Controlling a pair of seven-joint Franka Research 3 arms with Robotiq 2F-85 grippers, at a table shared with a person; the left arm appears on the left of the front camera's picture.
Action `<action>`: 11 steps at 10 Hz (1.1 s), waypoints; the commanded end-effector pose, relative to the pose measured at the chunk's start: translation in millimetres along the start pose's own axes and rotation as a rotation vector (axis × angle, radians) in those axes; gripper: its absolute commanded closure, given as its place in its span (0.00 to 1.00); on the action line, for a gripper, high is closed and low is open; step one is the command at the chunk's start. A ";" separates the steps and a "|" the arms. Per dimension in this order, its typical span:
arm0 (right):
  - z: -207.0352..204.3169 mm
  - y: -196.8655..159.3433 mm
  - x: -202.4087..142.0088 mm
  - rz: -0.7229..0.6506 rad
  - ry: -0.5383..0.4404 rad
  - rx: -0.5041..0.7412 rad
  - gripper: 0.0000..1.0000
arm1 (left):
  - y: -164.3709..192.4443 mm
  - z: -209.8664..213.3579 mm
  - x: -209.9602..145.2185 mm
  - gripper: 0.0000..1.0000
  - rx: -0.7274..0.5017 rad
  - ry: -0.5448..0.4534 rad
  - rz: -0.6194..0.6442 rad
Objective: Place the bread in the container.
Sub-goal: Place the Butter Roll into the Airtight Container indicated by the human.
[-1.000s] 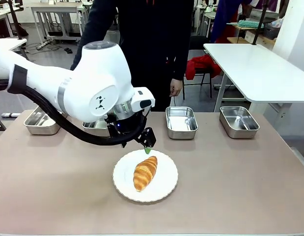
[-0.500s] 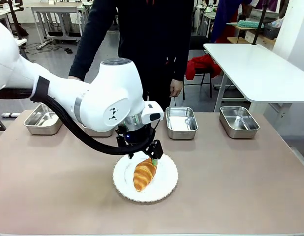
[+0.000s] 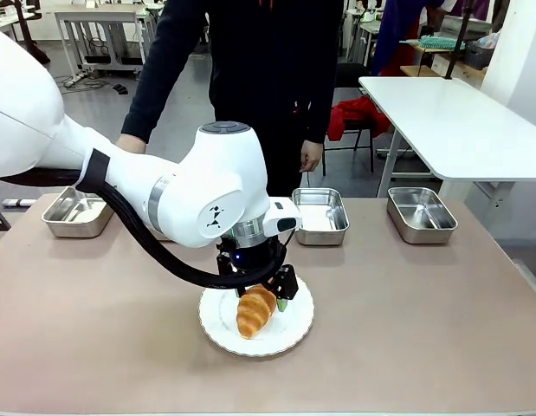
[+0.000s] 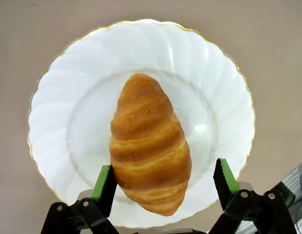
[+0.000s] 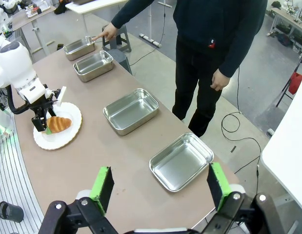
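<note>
Left fingers [image 4: 164, 181] spread wide astride the bread's [image 4: 149, 144] near end on the plate [image 4: 58, 97], ready to pinch; right fingers [image 5: 160, 187] also spread, idle; container [image 5: 79, 47], pointed at by the person's hand [image 5: 108, 32], far beyond the plate.

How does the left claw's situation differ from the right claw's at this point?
The left claw is down at the white plate, its fingers either side of the bread; the right claw hangs high above the table, around nothing. Left faces straight down; right looks across four steel pans. Both are open.
</note>
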State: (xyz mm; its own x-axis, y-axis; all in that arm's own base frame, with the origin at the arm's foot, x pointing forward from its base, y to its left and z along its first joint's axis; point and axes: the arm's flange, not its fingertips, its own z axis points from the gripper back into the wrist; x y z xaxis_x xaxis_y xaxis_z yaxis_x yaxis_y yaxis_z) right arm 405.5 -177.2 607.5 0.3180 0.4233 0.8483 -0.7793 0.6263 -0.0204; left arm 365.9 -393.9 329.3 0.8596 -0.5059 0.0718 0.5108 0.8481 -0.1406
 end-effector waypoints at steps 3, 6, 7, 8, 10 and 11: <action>-0.1 1.4 0.7 0.006 -0.016 0.000 0.00 | -8.9 -14.6 1.9 0.00 0.100 0.000 0.038; -0.1 1.4 0.7 0.006 -0.016 0.000 0.00 | -11.1 -21.7 1.3 0.00 0.119 -0.002 0.015; -0.1 1.4 0.7 0.006 -0.016 0.000 0.00 | -10.3 -23.0 1.5 0.00 0.118 -0.002 0.016; -0.1 1.4 0.7 0.006 -0.016 0.000 0.00 | -10.6 -22.8 1.6 0.00 0.117 -0.004 0.014; -0.1 1.4 0.7 0.006 -0.016 0.000 0.00 | -10.0 -23.0 2.3 0.20 0.119 -0.005 0.027; -0.1 1.4 0.7 0.006 -0.016 0.000 0.00 | -9.7 -22.5 2.2 0.39 0.119 -0.009 0.029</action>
State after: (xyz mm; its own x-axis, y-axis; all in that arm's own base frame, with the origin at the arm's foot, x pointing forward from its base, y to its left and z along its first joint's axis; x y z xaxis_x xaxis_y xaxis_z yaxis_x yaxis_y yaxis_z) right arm 405.5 -177.2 607.5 0.3180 0.4233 0.8483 -0.7793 0.6263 -0.0204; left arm 361.7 -402.2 311.2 0.8609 -0.5046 0.0649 0.5077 0.8603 -0.0467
